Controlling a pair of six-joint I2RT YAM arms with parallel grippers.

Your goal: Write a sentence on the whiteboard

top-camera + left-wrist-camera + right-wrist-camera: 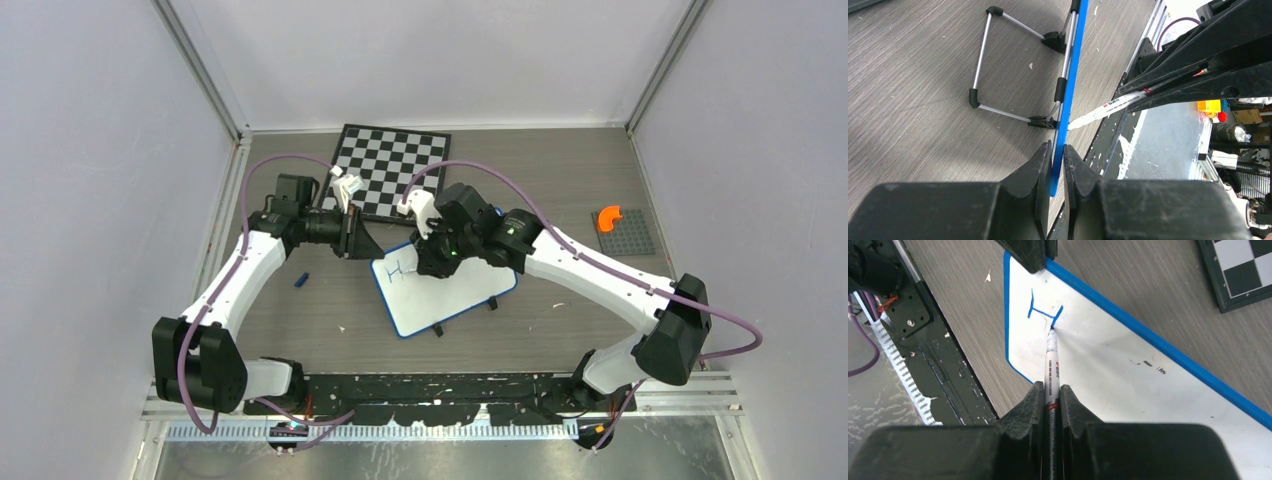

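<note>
Although the table carries several items, the task concerns only the whiteboard, which lies at the centre of the work area, just in front of the chessboard and turned at an angle to the table edge. The left gripper has its fingers pressed together on the blue rim of the whiteboard at the far left corner, apparently to steady it. The right gripper is pinched on the barrel of a marker, held over the left end of the whiteboard with the tip in contact with the white surface. Of the sentence, only one blue letter H is present, near that left end; the marker tip rests at the foot of its second upright, so this letter is judged complete or nearly so. A few faint grey smudges lie further along the surface and do not read as writing. Progress is therefore judged to be at the very start: the first letter is down, and the rest of the first word and all later words are not yet written.
</note>
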